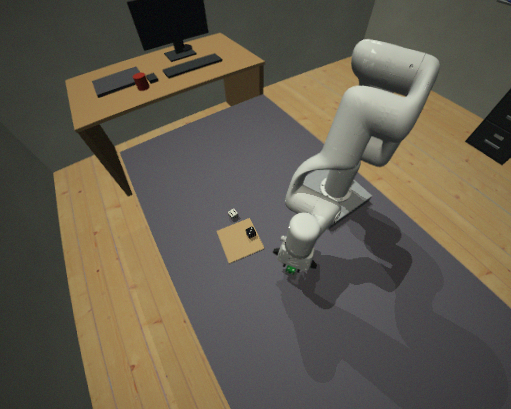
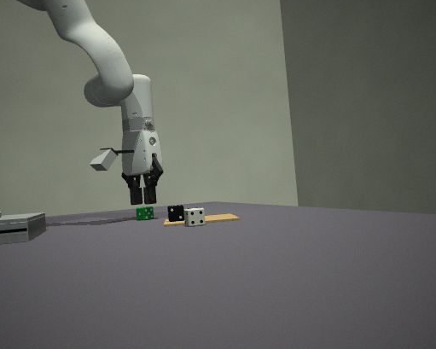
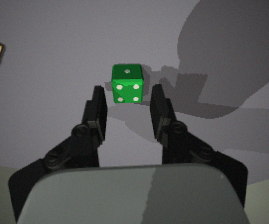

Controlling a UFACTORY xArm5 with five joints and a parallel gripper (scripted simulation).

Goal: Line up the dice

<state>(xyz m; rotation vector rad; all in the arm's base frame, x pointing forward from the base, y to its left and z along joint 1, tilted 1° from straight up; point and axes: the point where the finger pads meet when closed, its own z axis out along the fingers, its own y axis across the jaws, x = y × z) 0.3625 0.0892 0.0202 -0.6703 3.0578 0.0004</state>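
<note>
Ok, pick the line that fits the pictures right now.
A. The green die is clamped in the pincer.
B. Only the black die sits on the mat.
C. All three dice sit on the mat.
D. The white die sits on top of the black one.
B: the black die rests on the mat, the white die lies just off its edge, and the green die sits on the table below the open pincer.

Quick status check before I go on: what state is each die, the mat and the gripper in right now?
Green die: flat on the table, off the mat, not gripped.
Black die: flat on the mat.
White die: flat on the table, off the mat.
Mat: lying flat.
Gripper: half open, empty, above the green die.
</note>
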